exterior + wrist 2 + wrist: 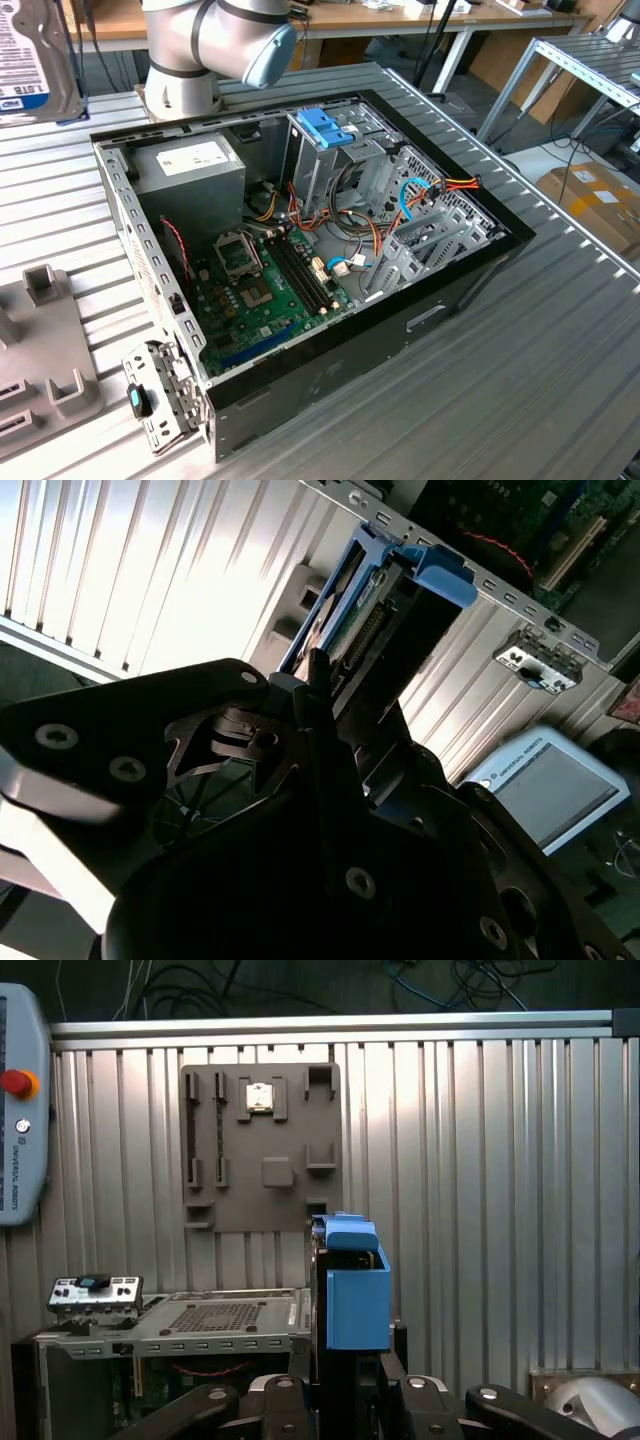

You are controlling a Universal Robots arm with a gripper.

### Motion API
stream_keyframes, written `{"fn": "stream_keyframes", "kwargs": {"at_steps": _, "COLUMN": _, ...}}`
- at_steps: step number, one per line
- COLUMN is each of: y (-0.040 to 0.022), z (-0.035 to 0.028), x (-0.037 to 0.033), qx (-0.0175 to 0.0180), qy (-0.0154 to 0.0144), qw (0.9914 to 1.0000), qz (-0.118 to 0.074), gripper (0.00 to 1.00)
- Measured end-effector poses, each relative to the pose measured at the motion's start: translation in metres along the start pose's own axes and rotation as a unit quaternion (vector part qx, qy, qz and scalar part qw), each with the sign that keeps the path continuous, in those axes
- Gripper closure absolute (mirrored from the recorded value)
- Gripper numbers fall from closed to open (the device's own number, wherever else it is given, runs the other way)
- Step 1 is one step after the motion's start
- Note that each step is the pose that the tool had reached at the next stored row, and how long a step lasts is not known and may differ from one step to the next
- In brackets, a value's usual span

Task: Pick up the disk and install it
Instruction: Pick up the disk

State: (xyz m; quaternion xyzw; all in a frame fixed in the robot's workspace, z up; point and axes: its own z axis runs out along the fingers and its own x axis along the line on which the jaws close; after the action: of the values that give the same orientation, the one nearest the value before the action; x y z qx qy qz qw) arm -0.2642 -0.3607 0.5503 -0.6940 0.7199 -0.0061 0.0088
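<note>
My gripper point(345, 1365) is shut on the disk point(356, 1285), which stands on edge between the black fingers point(315, 695) and is lifted off the table. In both wrist views its blue side rails point(438, 575) stick out beyond the fingers. In the exterior view the disk point(35, 70) shows its white label at the far upper left corner, well away from the open computer case point(320, 250). Inside the case stands the metal drive cage with a blue bracket point(325, 128) on top.
The case holds a grey power-supply box point(190, 165), a green motherboard point(260, 285) and loose cables point(420, 195). A grey fixture plate point(260, 1145) lies on the ribbed metal table point(480, 380). A teach pendant point(20, 1110) sits at the table's edge. The arm's base point(200, 50) stands behind the case.
</note>
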Motion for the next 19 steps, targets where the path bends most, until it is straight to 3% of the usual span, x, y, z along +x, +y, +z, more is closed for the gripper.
{"fn": "stream_keyframes", "kwargs": {"at_steps": 9, "y": -0.0445, "z": 0.001, "x": -0.0016, "qx": 0.0, "qy": 0.0, "qw": 1.0, "qz": 0.0, "gripper": 0.65}}
{"fn": "stream_keyframes", "kwargs": {"at_steps": 14, "y": -0.0755, "z": 0.0017, "x": -0.0028, "qx": 0.0, "qy": 0.0, "qw": 1.0, "qz": 0.0, "gripper": 0.65}}
{"fn": "stream_keyframes", "kwargs": {"at_steps": 15, "y": -0.0843, "z": 0.0019, "x": -0.0031, "qx": 0.0, "qy": 0.0, "qw": 1.0, "qz": 0.0, "gripper": 0.65}}
{"fn": "stream_keyframes", "kwargs": {"at_steps": 17, "y": -0.0939, "z": 0.0022, "x": -0.0035, "qx": 0.0, "qy": 0.0, "qw": 1.0, "qz": 0.0, "gripper": 0.65}}
{"fn": "stream_keyframes", "kwargs": {"at_steps": 19, "y": -0.1093, "z": 0.0026, "x": -0.004, "qx": 0.0, "qy": 0.0, "qw": 1.0, "qz": 0.0, "gripper": 0.65}}
